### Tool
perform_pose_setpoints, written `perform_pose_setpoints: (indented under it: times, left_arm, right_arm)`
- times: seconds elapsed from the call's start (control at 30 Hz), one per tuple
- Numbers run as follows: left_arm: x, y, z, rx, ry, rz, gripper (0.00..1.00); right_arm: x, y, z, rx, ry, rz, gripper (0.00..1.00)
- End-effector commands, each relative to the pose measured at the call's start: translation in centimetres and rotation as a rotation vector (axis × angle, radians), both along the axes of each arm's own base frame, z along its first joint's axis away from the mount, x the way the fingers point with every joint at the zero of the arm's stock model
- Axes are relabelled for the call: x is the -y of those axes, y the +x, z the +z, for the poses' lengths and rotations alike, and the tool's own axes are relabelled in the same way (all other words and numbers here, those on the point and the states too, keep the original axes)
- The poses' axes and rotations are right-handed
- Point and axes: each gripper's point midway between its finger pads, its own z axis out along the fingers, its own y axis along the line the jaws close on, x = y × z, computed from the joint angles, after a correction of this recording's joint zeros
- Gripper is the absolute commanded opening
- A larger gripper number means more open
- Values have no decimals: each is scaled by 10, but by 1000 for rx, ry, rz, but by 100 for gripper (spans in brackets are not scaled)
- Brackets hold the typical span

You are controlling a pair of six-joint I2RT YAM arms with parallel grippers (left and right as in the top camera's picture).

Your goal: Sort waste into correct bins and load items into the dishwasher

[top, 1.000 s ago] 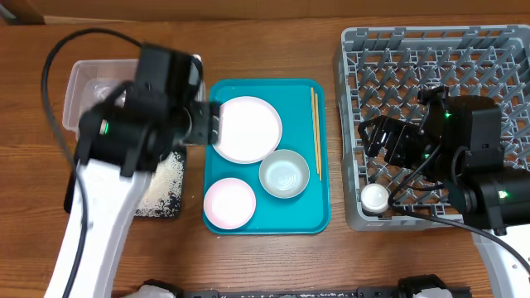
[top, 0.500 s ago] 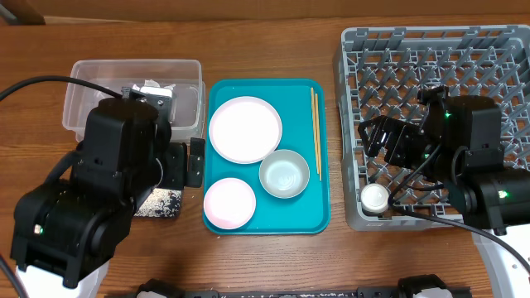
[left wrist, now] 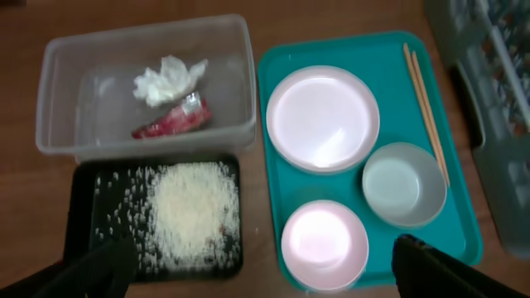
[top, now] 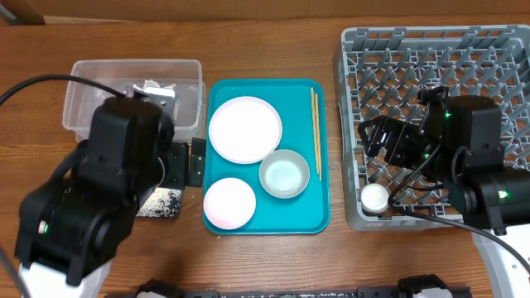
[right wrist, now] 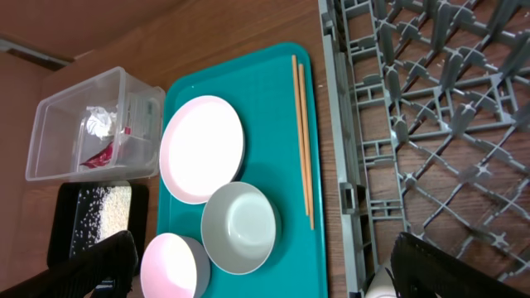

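Waste sits at the table's point(top: 265, 257) left side. The clear tub point(left wrist: 58, 99) lies toward the far left corner and holds the white tissue point(left wrist: 170, 79) and the red wrapper point(left wrist: 172, 120), both lying on its floor. The black tray point(left wrist: 83, 178) lies just beside the tub's near wall; the rice point(left wrist: 195, 211) is heaped toward its right half, with stray grains scattered to the left.

At the table's centre, the teal tray point(left wrist: 389, 58) carries the large plate point(left wrist: 323, 118) at its far left, the pink bowl point(left wrist: 325, 244) at its near left, the grey bowl point(left wrist: 404, 184) toward its near right, and the chopsticks point(left wrist: 426, 112) lying side by side along its right edge.

The grey rack point(top: 431, 66) occupies the table's right side. The small cup point(top: 374, 196) sits at its near left corner.

The left gripper point(left wrist: 261, 257) hangs above the black tray and the teal tray's left edge, fingers spread wide, grasping nothing. The right gripper point(right wrist: 261, 252) hangs over the rack's left part, fingers likewise wide apart and empty.
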Motion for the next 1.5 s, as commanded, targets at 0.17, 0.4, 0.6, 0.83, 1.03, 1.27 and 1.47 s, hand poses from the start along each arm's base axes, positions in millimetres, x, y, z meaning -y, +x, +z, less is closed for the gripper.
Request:
perform_pose_setpoints:
  times: [0.17, 0.4, 0.6, 0.83, 1.03, 1.27, 1.47]
  left_arm:
    - [-25, 5, -7, 329, -56, 24, 100]
    - [-29, -6, -44, 558, -84, -7, 100]
    - [-43, -20, -66, 782, -94, 40, 100]
    - [-47, -20, -121, 820, -97, 56, 100]
    - [-38, -12, -164, 735, -118, 14, 100]
    - [-26, -6, -190, 725, -165, -40, 100]
    - [-25, -5, -190, 725, -169, -41, 100]
  right_arm:
    - [0, 2, 7, 16, 5, 0, 100]
    - [0, 2, 7, 16, 6, 0, 100]
    - [0, 2, 7, 16, 6, 0, 100]
    - [0, 2, 7, 16, 6, 0, 100]
    - [0, 2, 7, 16, 6, 0, 100]
    - [0, 2, 7, 16, 6, 0, 100]
    - [0, 2, 7, 16, 6, 0, 100]
